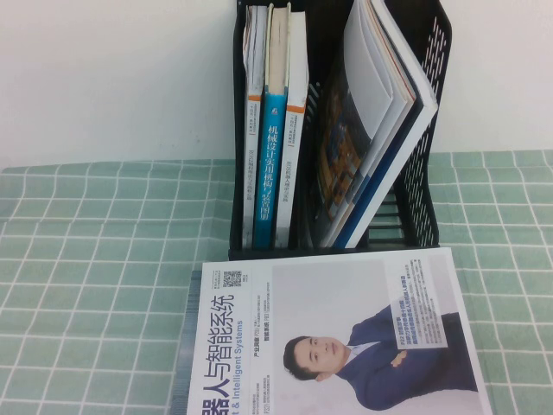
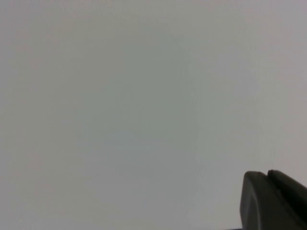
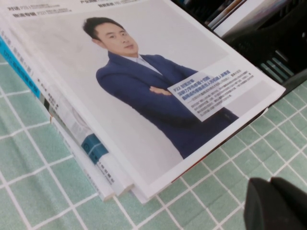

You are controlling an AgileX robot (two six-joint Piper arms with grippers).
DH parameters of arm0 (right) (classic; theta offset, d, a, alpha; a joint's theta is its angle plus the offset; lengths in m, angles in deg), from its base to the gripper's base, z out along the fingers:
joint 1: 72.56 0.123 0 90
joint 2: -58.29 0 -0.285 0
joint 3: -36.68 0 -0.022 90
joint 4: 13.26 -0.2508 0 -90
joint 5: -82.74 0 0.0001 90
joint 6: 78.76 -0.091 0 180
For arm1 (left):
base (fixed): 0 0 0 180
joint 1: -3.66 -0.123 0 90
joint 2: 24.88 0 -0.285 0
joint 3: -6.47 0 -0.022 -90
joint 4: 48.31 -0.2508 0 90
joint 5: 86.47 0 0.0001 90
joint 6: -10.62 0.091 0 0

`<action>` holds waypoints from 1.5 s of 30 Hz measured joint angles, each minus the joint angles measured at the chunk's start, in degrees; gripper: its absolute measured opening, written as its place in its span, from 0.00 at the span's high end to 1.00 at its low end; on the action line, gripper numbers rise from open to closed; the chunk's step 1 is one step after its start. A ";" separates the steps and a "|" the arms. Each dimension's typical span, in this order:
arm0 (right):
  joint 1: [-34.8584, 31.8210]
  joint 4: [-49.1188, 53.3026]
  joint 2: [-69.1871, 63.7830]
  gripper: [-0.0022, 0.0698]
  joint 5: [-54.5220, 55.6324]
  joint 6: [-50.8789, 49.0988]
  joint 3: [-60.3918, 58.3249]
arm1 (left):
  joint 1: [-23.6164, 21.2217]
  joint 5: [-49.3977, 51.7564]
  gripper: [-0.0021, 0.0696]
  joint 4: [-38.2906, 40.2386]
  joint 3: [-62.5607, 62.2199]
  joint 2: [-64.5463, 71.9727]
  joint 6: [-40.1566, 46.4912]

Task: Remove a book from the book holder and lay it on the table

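Book [image 3: 144,91] flat atop stack on table [image 3: 29,163].

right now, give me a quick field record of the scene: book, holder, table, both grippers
book: white-covered book with a blue-suited man lies flat, cover up, on a stack of other books in front of the holder
book holder: black rack upright at the back; upright books in its left part, leaning magazines in its right
table: green grid cloth
left gripper: out of the high view; its wrist view shows only a blank pale surface
right gripper: shut, empty, over the cloth beside the book's corner
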 joint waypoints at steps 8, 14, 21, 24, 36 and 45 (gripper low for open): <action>0.00 0.00 0.00 0.97 0.00 0.00 0.00 | -17.59 34.08 0.97 -0.23 15.13 -6.57 2.88; 0.00 0.00 0.10 0.97 0.00 0.00 0.00 | -31.18 41.65 0.97 -0.73 29.06 -14.28 -0.20; 0.00 0.00 0.10 0.97 0.00 0.00 0.00 | -38.73 44.07 0.97 -0.94 49.12 -26.76 -0.45; 0.00 0.00 0.10 0.97 0.00 0.00 0.00 | -42.43 45.65 0.97 -1.02 55.65 -32.20 -0.45; 0.00 0.00 0.10 0.97 0.00 0.00 0.00 | -49.17 45.92 0.97 -1.36 62.53 -44.05 -3.92; 0.00 0.00 0.10 0.97 0.00 0.00 0.00 | -52.63 51.28 0.97 -35.03 63.53 -49.51 -38.82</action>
